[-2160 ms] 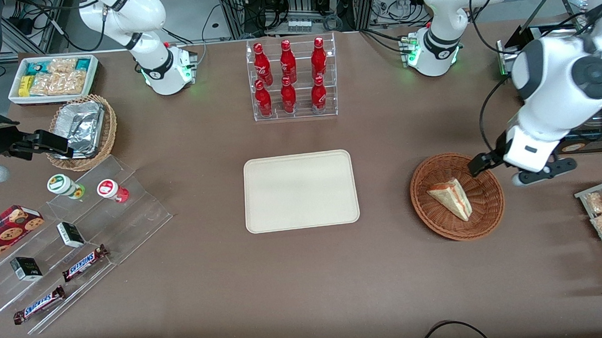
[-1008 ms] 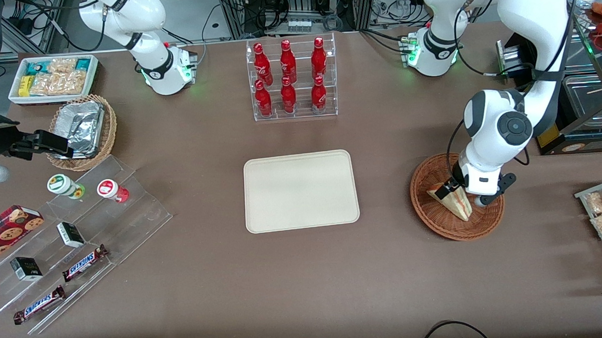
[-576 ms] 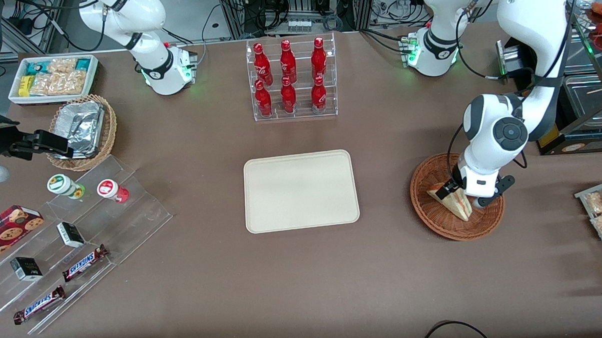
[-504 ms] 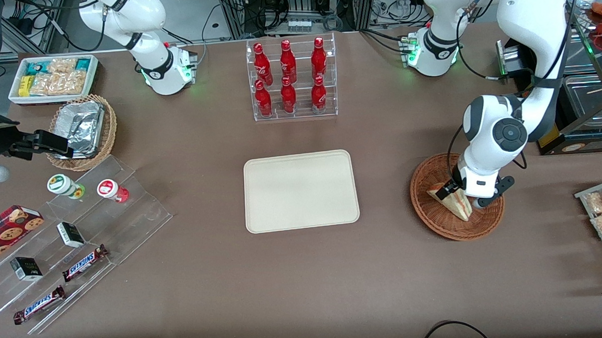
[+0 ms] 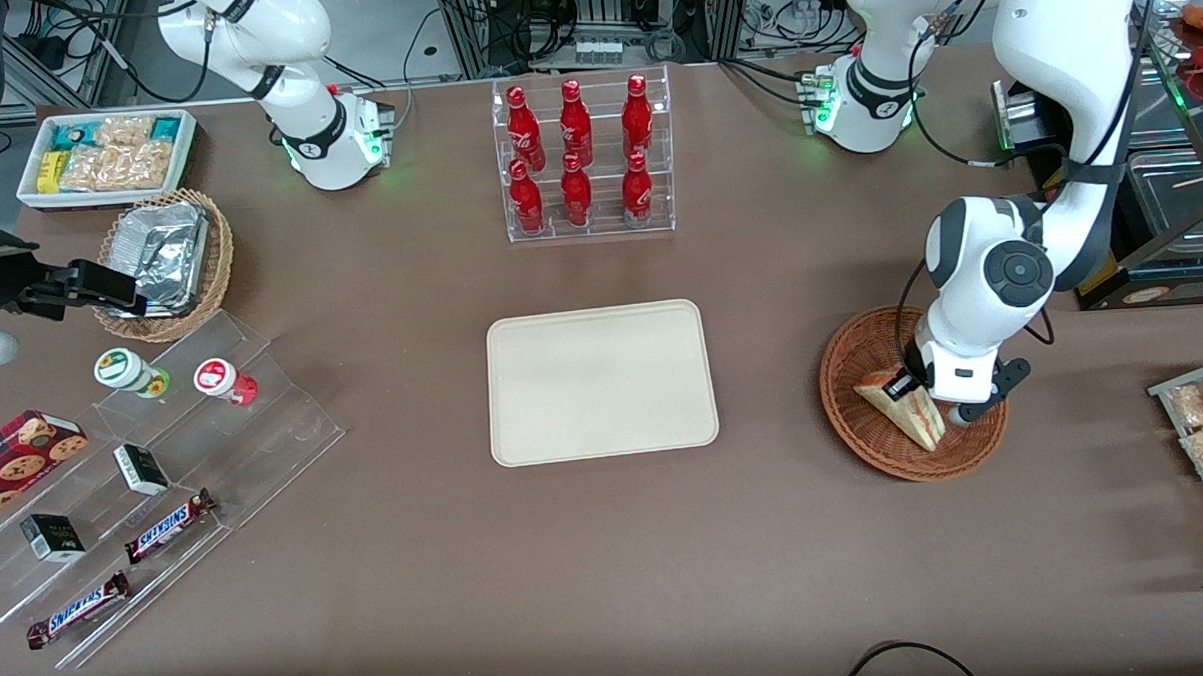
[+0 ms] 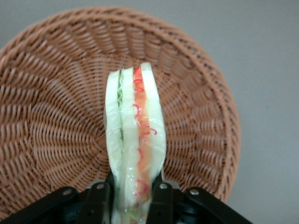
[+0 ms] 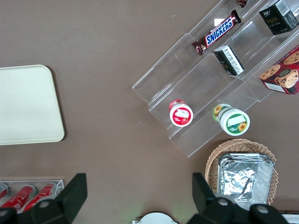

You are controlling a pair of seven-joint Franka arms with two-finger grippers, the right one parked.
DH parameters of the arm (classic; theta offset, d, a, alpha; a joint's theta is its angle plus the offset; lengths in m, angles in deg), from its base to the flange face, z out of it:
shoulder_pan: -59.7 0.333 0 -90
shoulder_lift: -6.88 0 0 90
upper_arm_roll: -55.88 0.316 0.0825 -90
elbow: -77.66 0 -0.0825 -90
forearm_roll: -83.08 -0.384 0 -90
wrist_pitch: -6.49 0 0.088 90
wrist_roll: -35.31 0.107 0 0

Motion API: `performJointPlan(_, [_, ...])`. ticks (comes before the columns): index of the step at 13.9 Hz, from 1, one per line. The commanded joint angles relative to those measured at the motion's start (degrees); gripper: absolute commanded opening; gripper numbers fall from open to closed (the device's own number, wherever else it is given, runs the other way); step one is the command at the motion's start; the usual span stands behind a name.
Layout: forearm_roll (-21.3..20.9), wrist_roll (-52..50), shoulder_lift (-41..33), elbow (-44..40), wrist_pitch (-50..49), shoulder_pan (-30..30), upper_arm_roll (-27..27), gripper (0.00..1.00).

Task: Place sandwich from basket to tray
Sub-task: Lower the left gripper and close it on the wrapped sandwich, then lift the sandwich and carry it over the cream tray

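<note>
The wrist view shows the pincer [image 6: 133, 196] clamping the sandwich [image 6: 135, 140] over the basket [image 6: 56, 116]

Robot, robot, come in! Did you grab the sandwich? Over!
Hand shut on sandwich, down in basket. Sandwich not lifted out yet. Tray bare, toward the parked arm's end; nothing between.

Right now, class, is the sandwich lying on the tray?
No: the sandwich is over the basket, pinched by the gripper; the tray holds nothing.
</note>
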Motion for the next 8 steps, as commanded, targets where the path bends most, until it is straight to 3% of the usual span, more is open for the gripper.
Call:
performJointPlan(1, [-4.0, -1.6, -2.2, -3.2, -5.7, -0.8, -0.3, 0.0])
performJointPlan(5, [-5.4, -1.6, -1.5, -14.8, -21.3, -8.0, -1.0, 0.0])
performJointPlan(8, [-4.6, -2.0, -1.5, -18.0, -22.3, -15.0, -1.0, 0.0])
